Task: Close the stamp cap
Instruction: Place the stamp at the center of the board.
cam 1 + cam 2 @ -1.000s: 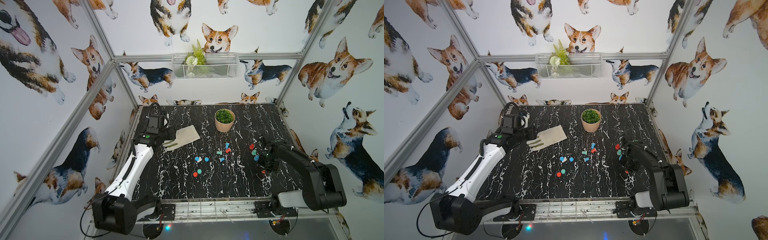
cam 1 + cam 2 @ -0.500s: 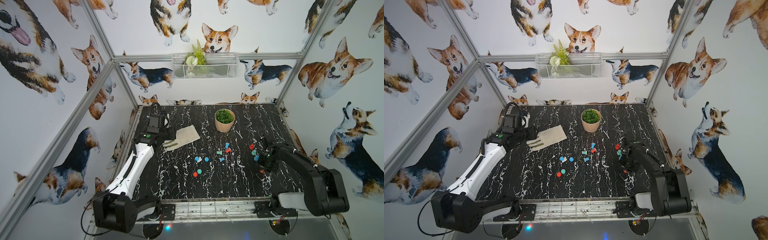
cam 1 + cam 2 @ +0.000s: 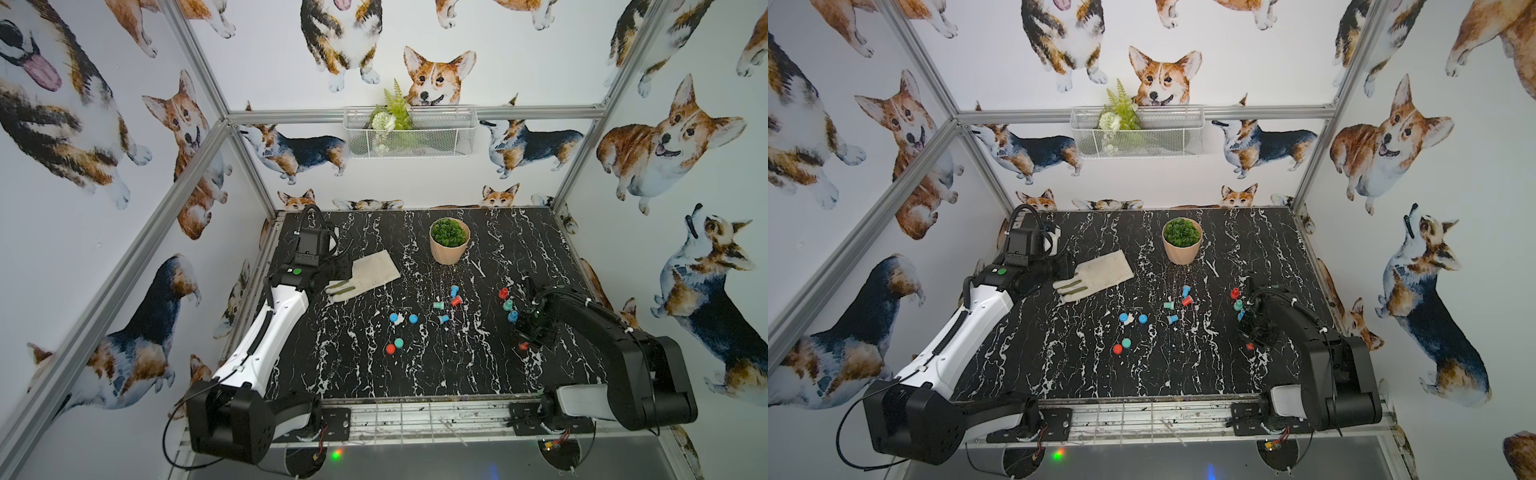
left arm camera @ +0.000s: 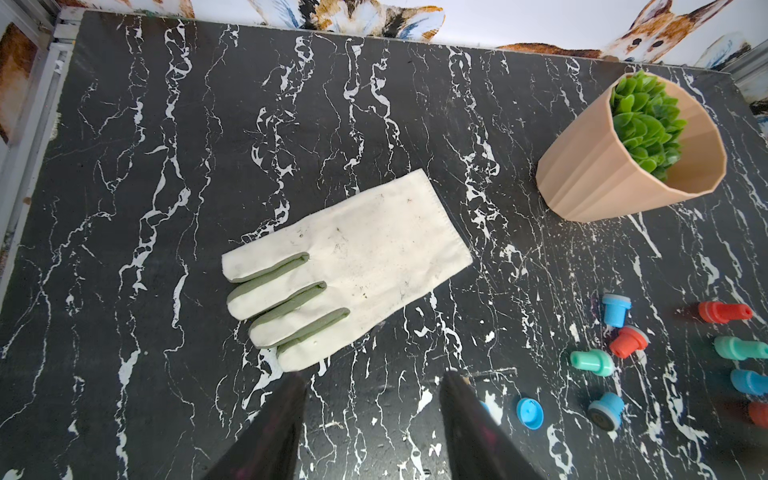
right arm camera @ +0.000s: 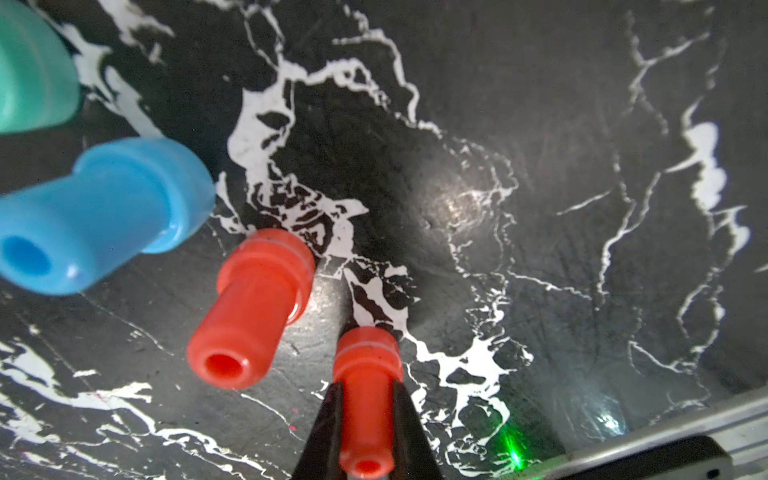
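Observation:
My right gripper (image 5: 368, 419) is shut on a red stamp (image 5: 368, 374), its base end pointing down at the table. In both top views it shows low at the table's right side (image 3: 523, 345) (image 3: 1250, 345). Beside it stand a second red stamp (image 5: 253, 307), a blue stamp (image 5: 104, 216) and a teal stamp (image 5: 29, 66). Several more stamps (image 3: 448, 303) lie mid-table. Loose caps lie left of them: blue caps (image 3: 413, 318), a teal cap (image 3: 399, 342) and a red cap (image 3: 390, 349). My left gripper (image 4: 374, 376) is open over bare table, near the glove's fingertips.
A white work glove (image 3: 365, 274) lies flat at the back left. A tan pot with a green plant (image 3: 449, 241) stands at the back middle. A row of upright stamps (image 3: 508, 305) stands just behind my right gripper. A metal rail (image 3: 415, 415) runs along the table's front edge.
My right gripper has shifted slightly toward the front with the red stamp still in it. The left arm has hardly moved.

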{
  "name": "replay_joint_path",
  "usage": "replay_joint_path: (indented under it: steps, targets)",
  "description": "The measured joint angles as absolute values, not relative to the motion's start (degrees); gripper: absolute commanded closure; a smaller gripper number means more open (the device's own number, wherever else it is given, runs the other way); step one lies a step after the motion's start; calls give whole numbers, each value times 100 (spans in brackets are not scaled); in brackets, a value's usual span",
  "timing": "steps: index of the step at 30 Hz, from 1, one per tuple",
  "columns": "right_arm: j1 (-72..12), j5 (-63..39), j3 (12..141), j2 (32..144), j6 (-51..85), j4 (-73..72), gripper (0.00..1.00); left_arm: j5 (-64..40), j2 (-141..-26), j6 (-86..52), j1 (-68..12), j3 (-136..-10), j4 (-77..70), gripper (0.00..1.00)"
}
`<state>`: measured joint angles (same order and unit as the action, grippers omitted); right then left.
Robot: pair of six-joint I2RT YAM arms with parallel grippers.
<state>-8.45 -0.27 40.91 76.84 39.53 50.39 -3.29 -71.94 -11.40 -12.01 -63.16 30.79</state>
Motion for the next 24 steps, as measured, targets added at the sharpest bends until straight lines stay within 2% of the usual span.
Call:
replay_joint_path:
  steps: [9, 24]
  targets:
    - [-825, -56, 4088, 7688, 3951, 5022, 69, -329, -7194, -1140, -1201, -6331, 3079, 44]
    - [-825, -71, 4077, 7518, 3955, 5015, 60, -331, -7199, -1140, -1201, -6331, 3081, 44]
